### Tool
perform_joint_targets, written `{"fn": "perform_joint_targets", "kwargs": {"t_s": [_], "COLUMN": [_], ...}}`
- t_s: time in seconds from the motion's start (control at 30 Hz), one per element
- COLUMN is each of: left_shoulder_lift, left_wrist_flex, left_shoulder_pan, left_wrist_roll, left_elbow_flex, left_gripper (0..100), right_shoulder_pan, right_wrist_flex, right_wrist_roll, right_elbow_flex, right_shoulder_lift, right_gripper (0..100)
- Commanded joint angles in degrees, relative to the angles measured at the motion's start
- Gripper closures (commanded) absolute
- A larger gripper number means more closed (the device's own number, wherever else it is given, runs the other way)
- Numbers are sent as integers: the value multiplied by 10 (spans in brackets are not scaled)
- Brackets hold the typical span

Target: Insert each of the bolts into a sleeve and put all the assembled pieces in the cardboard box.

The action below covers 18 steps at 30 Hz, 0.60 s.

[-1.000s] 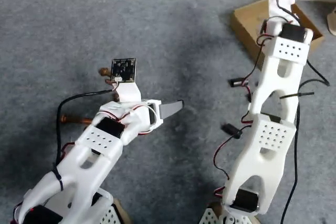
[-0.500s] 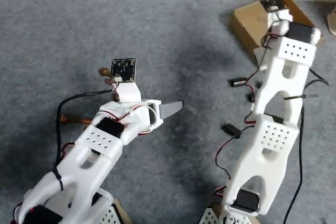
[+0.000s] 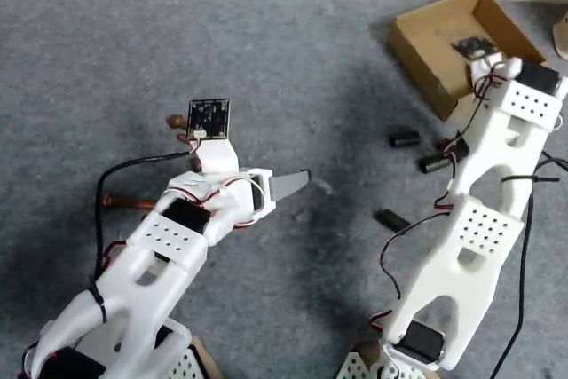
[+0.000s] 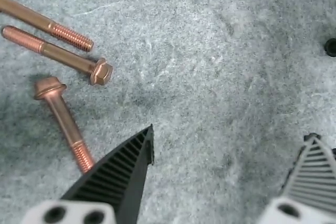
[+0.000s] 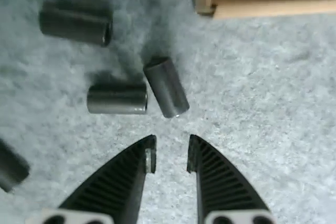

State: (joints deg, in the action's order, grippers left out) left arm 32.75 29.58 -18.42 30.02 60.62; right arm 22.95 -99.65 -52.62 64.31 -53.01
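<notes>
Three copper bolts lie on the grey carpet: one [image 4: 64, 121] close to my left gripper's finger [image 4: 123, 174], two more [image 4: 60, 55] [image 4: 44, 23] beyond it. My left gripper [image 4: 231, 134] hovers open above bare carpet, holding nothing. Several black sleeves lie by the right arm; the nearest [image 5: 166, 86] and another [image 5: 116, 99] sit just ahead of my right gripper [image 5: 171, 140], whose fingers stand a little apart with nothing between them. The cardboard box [image 3: 426, 37] is at the far right, its wall [image 5: 262, 6] just past the sleeves.
In the high view, sleeves lie at the middle right [image 3: 404, 139] [image 3: 432, 163] [image 3: 390, 219], close to the right arm's cables. Bolts [image 3: 124, 203] sit left of the left arm. A wide strip of carpet separates the two arms.
The right arm has drawn back from over the cardboard box toward the sleeves, uncovering the box. The left arm has kept still.
</notes>
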Motion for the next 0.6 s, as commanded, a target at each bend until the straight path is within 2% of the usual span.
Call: {"fn": "perform_joint_targets", "kwargs": {"t_s": [0.0,0.17,0.33,0.57], "left_shoulder_lift": [1,1,1,1], "left_wrist_flex": [-10,-10,-10,-10], "left_shoulder_pan": [2,2,2,2], "left_wrist_roll": [-4,-4,-4,-4], "left_elbow_flex": [1,1,1,0], "left_gripper": [601,601,601,601], "right_shoulder_pan": [7,5,2,-5], "right_wrist_flex": [-8,2,79,86], "right_wrist_roll": [-45,-82,-85,-86], "right_elbow_flex": [28,29,29,29], "right_shoulder_lift": [-11,-44,-57,-52], "right_gripper": [901,901,900,900]}}
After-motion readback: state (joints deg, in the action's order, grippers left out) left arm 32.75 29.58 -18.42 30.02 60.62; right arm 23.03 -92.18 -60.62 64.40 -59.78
